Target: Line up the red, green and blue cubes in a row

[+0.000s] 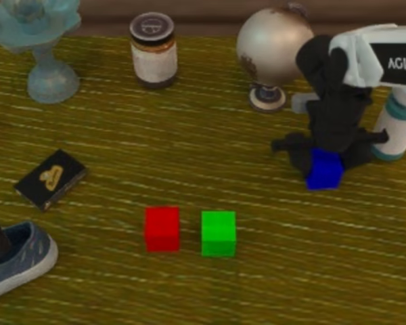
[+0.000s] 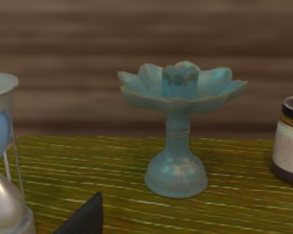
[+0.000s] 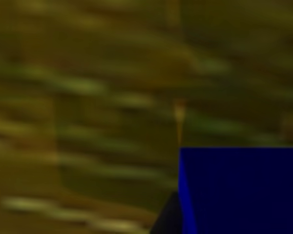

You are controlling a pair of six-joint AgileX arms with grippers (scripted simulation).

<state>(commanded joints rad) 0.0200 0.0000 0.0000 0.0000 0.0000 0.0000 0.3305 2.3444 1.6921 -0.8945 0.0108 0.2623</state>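
Right gripper [image 1: 323, 164] clamped on blue cube [image 1: 324, 169] (rigid, light, likely slick); grip opposite flat faces, mid-height.

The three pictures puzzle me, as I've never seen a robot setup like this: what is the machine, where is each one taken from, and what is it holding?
This is a pair of AgileX robot arms at a table with a yellow-green woven cover. One picture looks down from above; the other two come from cameras on each arm's wrist. In the top view, the right gripper is at the blue cube on the table's right side, and seems to grip it, though its fingers are hidden. The right wrist view shows that cube up close. The red cube and green cube sit side by side, apart. The left arm is parked at the left; its camera sees a pale blue pedestal dish and a white jar.
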